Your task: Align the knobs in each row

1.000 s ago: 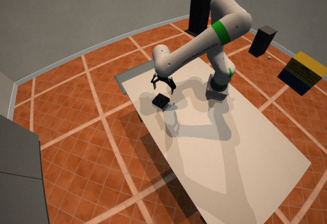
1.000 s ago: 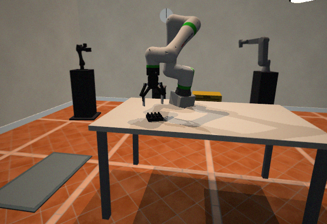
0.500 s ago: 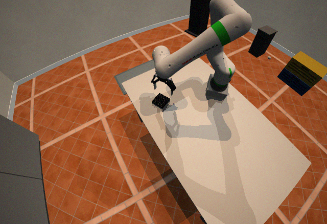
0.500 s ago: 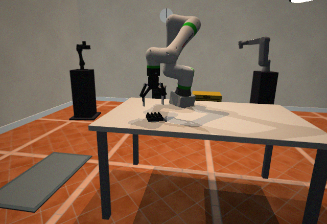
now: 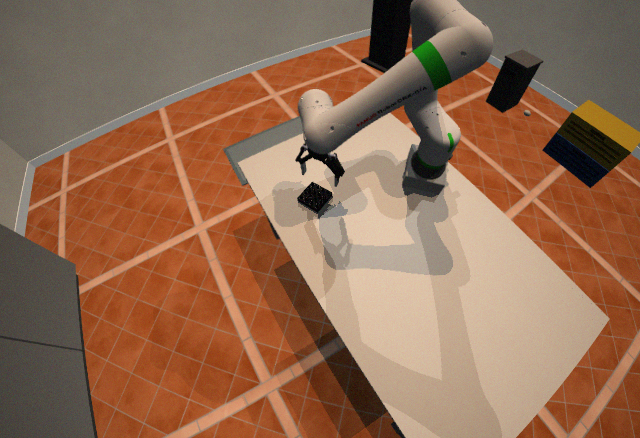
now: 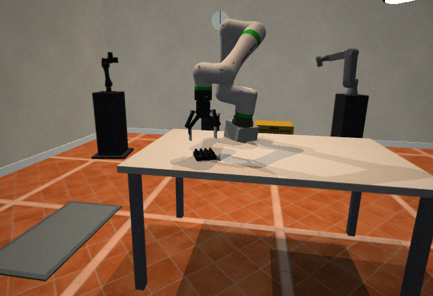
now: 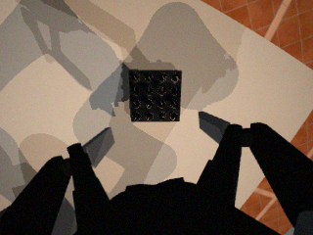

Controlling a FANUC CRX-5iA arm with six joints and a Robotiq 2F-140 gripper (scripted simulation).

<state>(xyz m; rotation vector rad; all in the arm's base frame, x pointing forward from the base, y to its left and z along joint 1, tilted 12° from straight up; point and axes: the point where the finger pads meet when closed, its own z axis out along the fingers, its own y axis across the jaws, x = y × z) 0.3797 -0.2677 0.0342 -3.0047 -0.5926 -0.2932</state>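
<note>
The black knob box (image 5: 312,197) (image 6: 205,154) (image 7: 156,96) stands upright on the table (image 5: 522,314) (image 6: 153,156). In the wrist view it lies nearly square to the picture, with four rows of four dark knobs on top. Pale marks ring the knobs, but the names, the socket and the direction of each white line are too small and dark to tell. My gripper (image 5: 320,177) (image 6: 202,138) (image 7: 155,127) is wide open and empty. It points down and hangs above the box, with clear height between the fingertips and the knobs, touching nothing.
The arm's grey base (image 5: 423,183) (image 6: 241,130) stands on the table beyond the box. The table's near long edge lies close to the box. Shadows of the arm and gripper fall around the box. Black pedestals (image 5: 391,25) (image 6: 109,121) and a yellow case (image 5: 602,123) (image 6: 274,124) stand away from the table.
</note>
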